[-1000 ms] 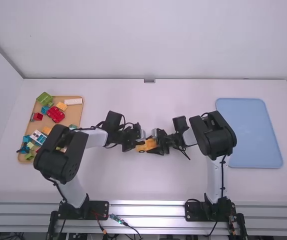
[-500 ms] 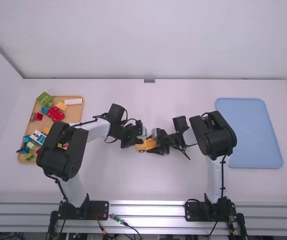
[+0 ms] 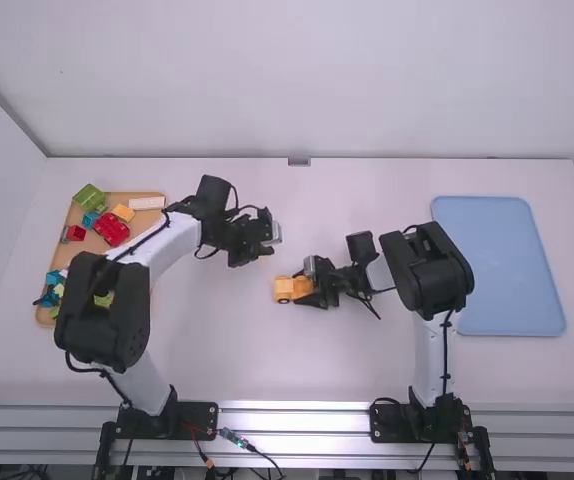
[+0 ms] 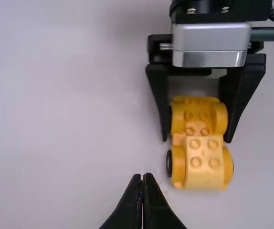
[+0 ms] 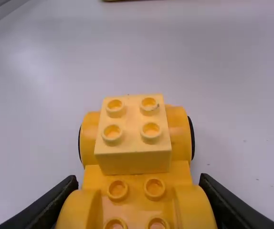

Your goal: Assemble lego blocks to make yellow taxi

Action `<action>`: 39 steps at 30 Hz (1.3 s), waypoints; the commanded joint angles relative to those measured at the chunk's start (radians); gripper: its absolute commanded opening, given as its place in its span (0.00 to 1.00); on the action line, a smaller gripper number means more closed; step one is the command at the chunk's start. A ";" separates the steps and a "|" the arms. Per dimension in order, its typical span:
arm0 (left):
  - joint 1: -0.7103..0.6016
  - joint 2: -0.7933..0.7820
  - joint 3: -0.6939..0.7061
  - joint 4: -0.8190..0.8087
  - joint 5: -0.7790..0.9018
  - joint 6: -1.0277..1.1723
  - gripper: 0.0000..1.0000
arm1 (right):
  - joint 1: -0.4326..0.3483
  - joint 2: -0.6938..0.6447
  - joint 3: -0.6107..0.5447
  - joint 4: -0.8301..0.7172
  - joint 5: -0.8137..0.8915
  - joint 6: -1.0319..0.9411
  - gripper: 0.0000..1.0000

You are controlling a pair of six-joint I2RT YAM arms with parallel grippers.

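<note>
In the high view my left gripper [image 3: 257,258] hangs over the table, up and to the left of the yellow car [image 3: 284,289]; my right gripper [image 3: 310,287] holds the car by its right end. The left wrist view shows my left gripper [image 4: 142,177] with fingertips together and nothing between them. There, a pale yellow block [image 4: 204,162] sits on one end of the yellow car base [image 4: 197,117]. My right gripper [image 5: 138,183] is shut on the car base [image 5: 136,177] from both sides, with the light block [image 5: 134,136] beyond its fingertips.
On the left, a tan tray [image 3: 144,223] carries several loose pieces, including a red car body [image 3: 111,229], a green block [image 3: 90,197] and a white piece [image 3: 148,203]. A blue tray [image 3: 498,265] lies at the right.
The left gripper has left the car's side and moved up and to the left, away from it. The right arm and the car have stayed where they were.
</note>
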 commanded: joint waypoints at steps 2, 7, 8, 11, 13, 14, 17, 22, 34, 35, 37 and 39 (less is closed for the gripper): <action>0.018 -0.035 0.009 -0.013 0.008 -0.016 0.20 | -0.007 0.015 0.005 0.017 0.068 0.040 0.50; 0.020 -0.037 0.009 -0.013 -0.003 -0.017 0.99 | -0.004 0.015 0.006 0.062 0.119 0.129 0.53; 0.021 -0.037 0.009 -0.013 -0.010 -0.019 0.99 | -0.003 0.015 0.006 0.062 0.120 0.129 0.53; 0.020 -0.038 0.009 -0.006 -0.047 -0.058 0.99 | -0.006 0.015 0.005 0.062 0.116 0.122 0.63; 0.023 -0.042 0.009 -0.002 -0.070 -0.069 0.99 | -0.006 0.015 0.005 0.062 0.117 0.126 0.75; 0.020 -0.048 0.009 -0.005 -0.076 -0.069 0.99 | -0.006 0.015 0.005 0.062 0.117 0.126 0.79; 0.027 -0.087 0.009 -0.011 -0.116 -0.112 0.99 | -0.006 0.015 0.005 0.062 0.117 0.126 0.89; 0.051 -0.171 0.010 0.024 -0.184 -0.238 0.99 | -0.006 0.015 0.005 0.062 0.126 0.126 0.99; 0.292 -0.373 0.011 0.095 -0.449 -0.592 0.99 | -0.093 -0.127 0.005 -0.196 0.272 0.169 0.99; 0.309 -0.373 0.011 0.097 -0.462 -0.608 0.99 | -0.098 -0.153 0.006 -0.231 0.303 0.165 0.99; 0.366 -0.370 0.011 0.102 -0.480 -0.658 0.99 | -0.099 -0.225 0.007 -0.291 0.400 0.203 0.99; 0.400 -0.367 0.009 0.104 -0.469 -0.671 0.99 | -0.095 -0.295 0.005 -0.318 0.488 0.276 0.99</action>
